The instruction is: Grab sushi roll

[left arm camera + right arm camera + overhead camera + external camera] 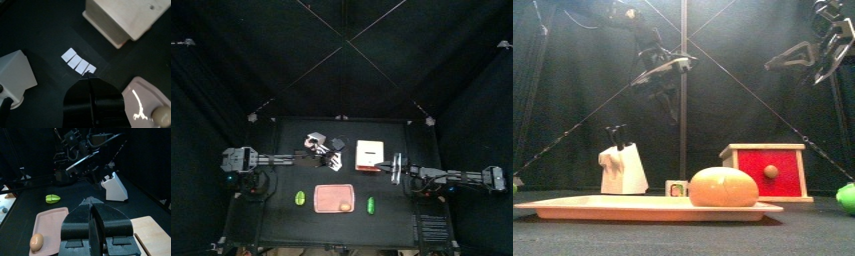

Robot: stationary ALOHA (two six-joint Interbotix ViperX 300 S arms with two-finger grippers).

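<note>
The left gripper (pixel 89 75) has its two fingers pressed together to a point, with nothing between them. It hangs over the sushi roll. The sushi roll (pixel 676 187) is not in its grasp. The roll stands on the table, and seen from above it lies at about 5 o'clock from the white block (pixel 314 140), 9 o'clock from the beige box (pixel 372 155) and 12 o'clock from the pink tray (pixel 334 198).

To do this step well, I think the fingers must first open wide. Then they should be centred over the roll and go straight down, so that they touch neither the block nor the box. The roll is small, so a slow and gentle closing seems safer.

The right gripper (pixel 91 202), also closed and empty, rests at 3 o'clock of the box.
</note>
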